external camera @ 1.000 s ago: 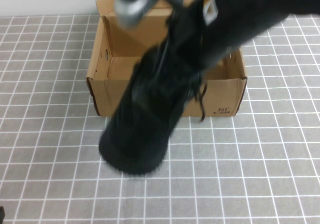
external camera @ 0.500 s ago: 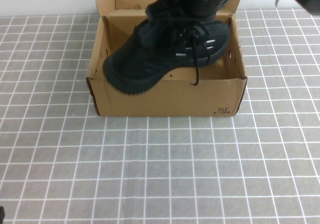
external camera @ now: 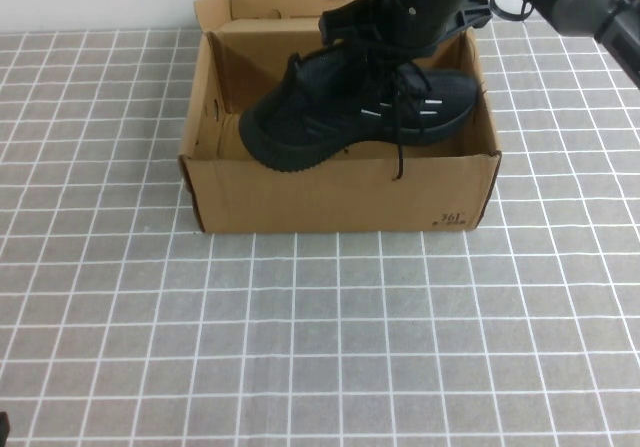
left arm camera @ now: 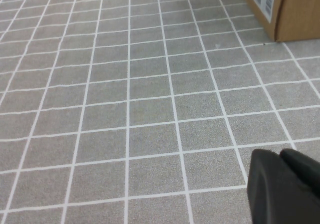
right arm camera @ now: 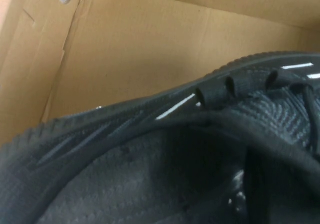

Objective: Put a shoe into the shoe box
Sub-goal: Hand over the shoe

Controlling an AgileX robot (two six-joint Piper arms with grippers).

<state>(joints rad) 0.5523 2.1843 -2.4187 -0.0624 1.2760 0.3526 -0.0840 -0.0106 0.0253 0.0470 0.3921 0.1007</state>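
Observation:
The black knit shoe (external camera: 340, 107) hangs tilted inside the open brown shoe box (external camera: 340, 199), heel low toward the left wall, toe higher at the right. One lace dangles over the front wall. My right gripper (external camera: 405, 22) reaches down from the back right and is shut on the shoe's collar. In the right wrist view the shoe (right arm camera: 150, 174) fills the frame, with the box's inner wall (right arm camera: 150, 48) behind it. My left gripper (left arm camera: 287, 184) is shut and empty, low over the tiled cloth, away from the box.
The box's lid flap (external camera: 270, 5) stands open at the back. A grey cloth with a white grid (external camera: 300, 337) covers the table around the box. A corner of the box with a label (left arm camera: 295, 8) shows in the left wrist view.
My right arm has carried the shoe back from over the box's front wall and lowered it into the box. The left gripper has not visibly moved.

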